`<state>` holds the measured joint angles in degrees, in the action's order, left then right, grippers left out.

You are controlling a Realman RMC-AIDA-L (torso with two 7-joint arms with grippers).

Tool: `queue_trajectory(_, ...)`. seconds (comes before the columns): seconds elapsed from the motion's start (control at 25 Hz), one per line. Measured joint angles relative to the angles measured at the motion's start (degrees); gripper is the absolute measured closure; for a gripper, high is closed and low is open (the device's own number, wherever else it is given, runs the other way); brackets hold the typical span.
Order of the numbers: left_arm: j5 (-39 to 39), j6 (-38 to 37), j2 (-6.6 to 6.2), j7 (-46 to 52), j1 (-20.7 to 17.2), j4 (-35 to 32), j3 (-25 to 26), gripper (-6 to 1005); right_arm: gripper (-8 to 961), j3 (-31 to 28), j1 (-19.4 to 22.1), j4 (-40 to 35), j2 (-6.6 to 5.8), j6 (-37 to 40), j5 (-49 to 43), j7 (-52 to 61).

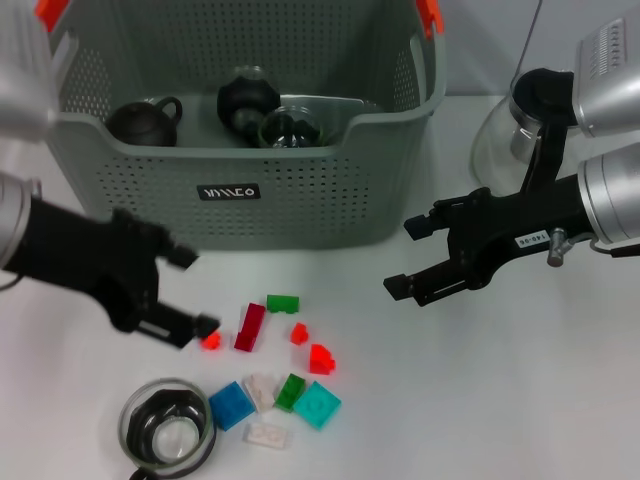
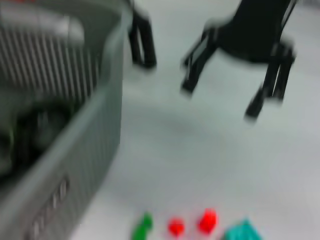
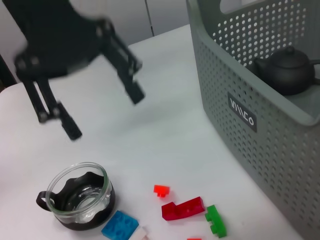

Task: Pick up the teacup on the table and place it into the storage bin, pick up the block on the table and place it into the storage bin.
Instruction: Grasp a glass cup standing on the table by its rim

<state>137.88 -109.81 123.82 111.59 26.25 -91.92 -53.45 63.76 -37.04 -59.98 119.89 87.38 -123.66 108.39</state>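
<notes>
The teacup [image 1: 167, 430], clear glass with a black base, stands near the table's front left and also shows in the right wrist view as the teacup [image 3: 77, 202]. Several coloured blocks lie beside it, among them a dark red block [image 1: 250, 326], a green one [image 1: 283, 302] and a blue one [image 1: 231, 405]. My left gripper [image 1: 196, 292] hovers open just left of the blocks, its fingertips well above the table. Over the bare table right of the storage bin [image 1: 300, 160], my right gripper [image 1: 405, 256] is open and holds nothing.
A dark teapot [image 1: 143, 121], a black-lidded item [image 1: 247, 100] and a glass vessel [image 1: 290, 128] lie inside the bin. A glass jug [image 1: 505, 135] with a black handle stands at the back right, behind my right arm.
</notes>
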Motion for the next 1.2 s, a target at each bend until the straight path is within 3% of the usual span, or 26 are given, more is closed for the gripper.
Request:
queue_trajectory(0.56, 15.02, 2.49, 0.52, 2.4, 0.56, 8.5, -6.28, 169, 8, -0.08, 0.0, 0.22, 0.07, -0.33, -0.01, -0.11)
queue_trajectory(1.2, 16.59, 8.58, 0.62, 2.96, 0.84, 18.27, -8.32, 214, 9, 0.39, -0.89, 1.73, 0.18, -1.52, -0.01, -0.19)
